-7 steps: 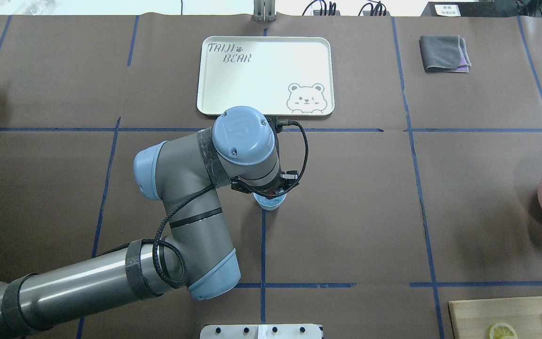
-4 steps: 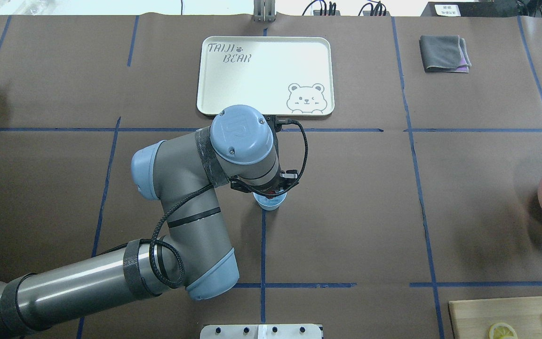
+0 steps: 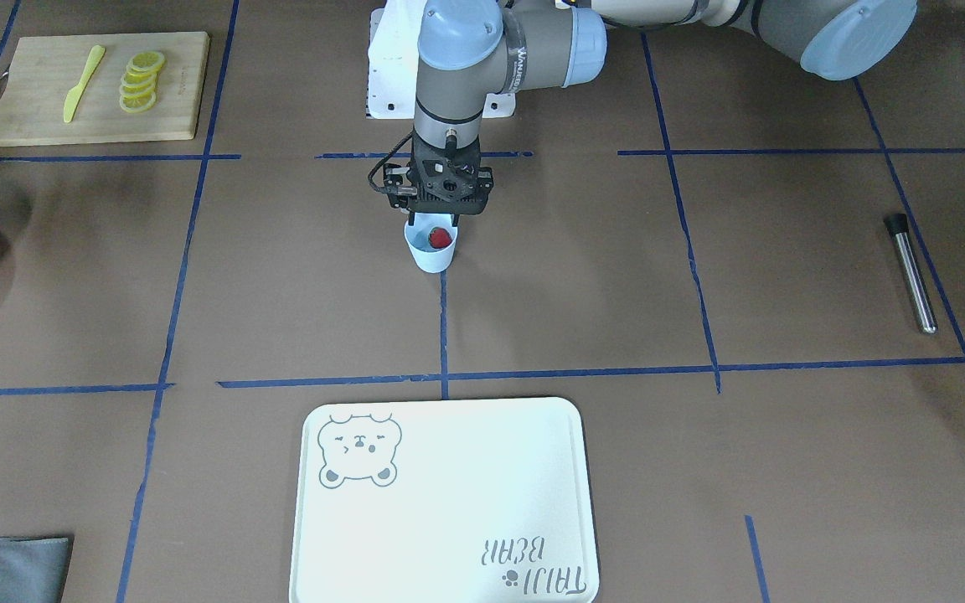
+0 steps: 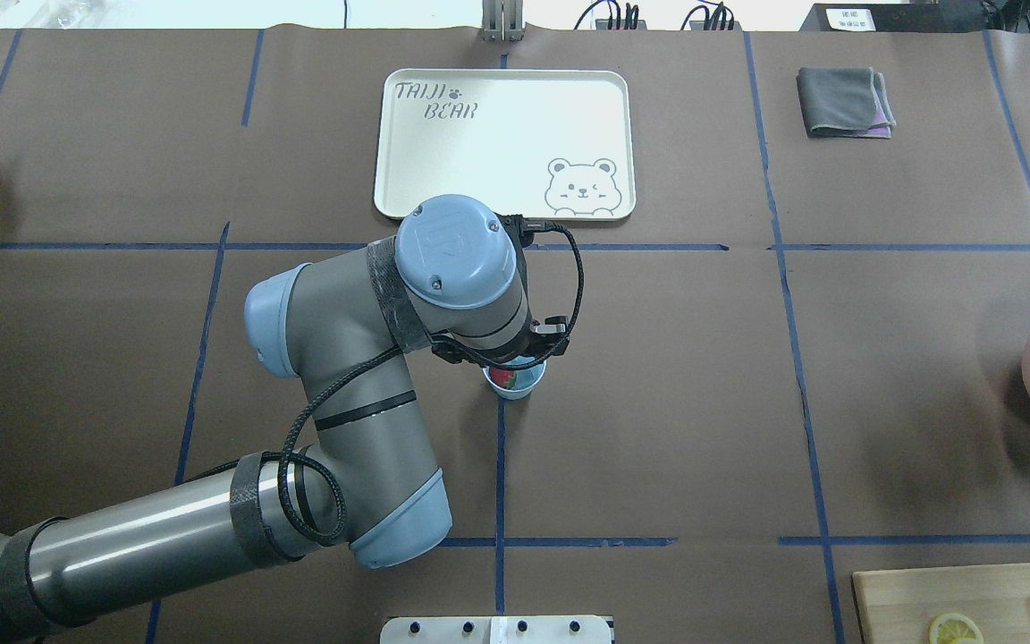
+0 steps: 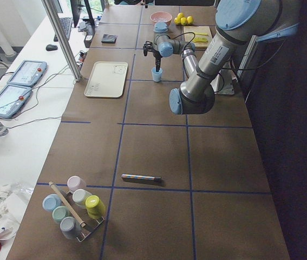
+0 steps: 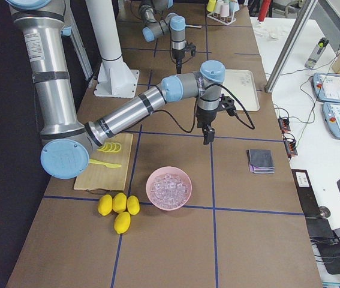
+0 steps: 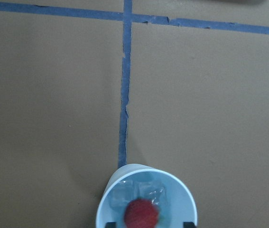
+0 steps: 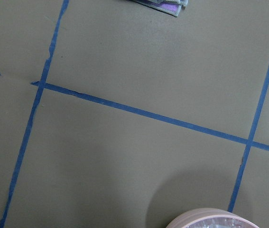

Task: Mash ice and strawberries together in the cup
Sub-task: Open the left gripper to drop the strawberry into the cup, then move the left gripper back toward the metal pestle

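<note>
**A:** Where's the fruit?

**B:** The strawberry [image 7: 141, 213] lies whole in the cup [image 3: 431, 257], on top of the ice [image 7: 154, 192]. The cup stands upright on the table [image 3: 616, 276], on a blue tape line [image 7: 123, 95] and well apart from the tray [image 3: 449, 502].

**A:** And the arm over it?

**B:** The left gripper [image 3: 432, 220] hangs just above the rim. Its jaws are spread to about the width of the cup and hold nothing. The right gripper [image 6: 207, 137] hovers near the pink bowl [image 6: 168, 206], and only a side view shows it, so I can't tell whether it's wide or closed.

**A:** So nothing is mashed yet.

**B:** No, I'd say loading is done and crushing hasn't begun. The left gripper should lift straight up, because a sideways drift could catch the rim with a fingertip (that cup looks light and nothing steadies it).

**A:** And the tool?

**B:** Probably the metal rod [image 3: 911, 276], which lies far out on the left arm's side. Grip it high and bring it down vertically over the centre of the cup. Press in short strokes, since the berry may skid across the ice. Bracing the cup with the other arm would help.
</note>
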You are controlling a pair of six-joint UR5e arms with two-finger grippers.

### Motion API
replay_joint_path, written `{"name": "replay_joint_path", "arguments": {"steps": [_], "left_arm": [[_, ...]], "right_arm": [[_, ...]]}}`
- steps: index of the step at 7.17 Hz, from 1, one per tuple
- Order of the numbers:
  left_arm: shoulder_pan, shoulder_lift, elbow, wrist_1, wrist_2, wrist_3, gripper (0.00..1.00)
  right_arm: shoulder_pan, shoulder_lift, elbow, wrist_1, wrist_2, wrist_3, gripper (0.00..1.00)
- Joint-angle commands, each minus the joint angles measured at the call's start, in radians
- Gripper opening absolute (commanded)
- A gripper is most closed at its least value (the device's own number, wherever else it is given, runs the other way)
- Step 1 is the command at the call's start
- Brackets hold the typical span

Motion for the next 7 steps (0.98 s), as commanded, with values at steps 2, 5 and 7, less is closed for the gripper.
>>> {"name": "replay_joint_path", "arguments": {"steps": [2, 5, 7], "left_arm": [[-0.049, 0.147, -0.179, 0.009, -0.007, 0.025, 1.0], [-0.192, 0.257, -0.318, 0.164, -0.117, 0.271, 1.0], [-0.293, 0.348, -0.348, 0.186, -0.197, 0.433, 1.0]], "right_arm": [[0.027, -0.015, -0.019, 0.001, 0.032, -0.006, 0.99], [0.161, -0.139, -0.165, 0.207, 0.125, -0.165, 0.99], [0.224, -0.208, -0.252, 0.358, 0.147, -0.198, 0.99]]}}
